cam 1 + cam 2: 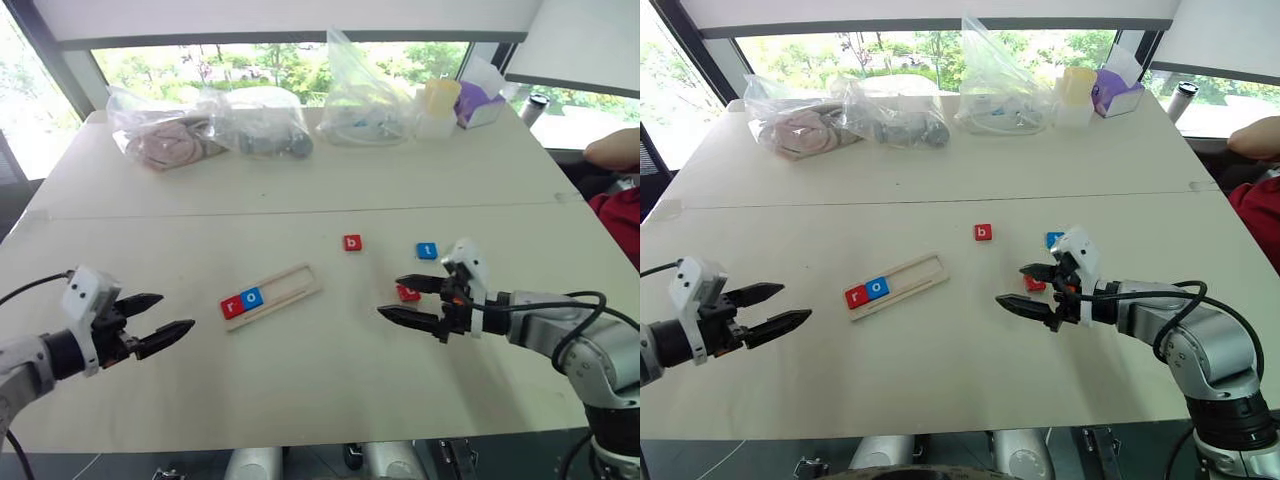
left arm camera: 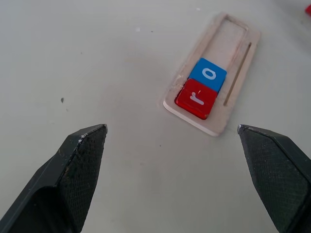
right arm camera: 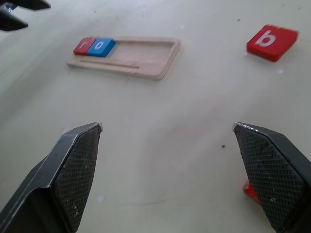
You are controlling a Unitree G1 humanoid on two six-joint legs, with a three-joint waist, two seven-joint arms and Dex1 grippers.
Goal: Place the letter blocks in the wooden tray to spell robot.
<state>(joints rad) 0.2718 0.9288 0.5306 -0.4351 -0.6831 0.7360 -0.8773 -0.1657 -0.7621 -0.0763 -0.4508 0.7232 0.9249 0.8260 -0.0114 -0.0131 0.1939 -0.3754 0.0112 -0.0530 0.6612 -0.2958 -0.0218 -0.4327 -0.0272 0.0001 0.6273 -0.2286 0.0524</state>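
The wooden tray (image 1: pixel 271 296) lies mid-surface (image 1: pixel 300 380) with the red r (image 1: pixel 232 307) and blue o (image 1: pixel 252 297) seated at its left end. Both claws, left (image 1: pixel 158 320) and right (image 1: pixel 412 299), stand wide open and empty. Your next letter is the red b (image 1: pixel 352 242); approach it square, grip by its edges. The right wrist view shows a red block's corner (image 3: pixel 250 190) beside its finger, half hidden from overhead.
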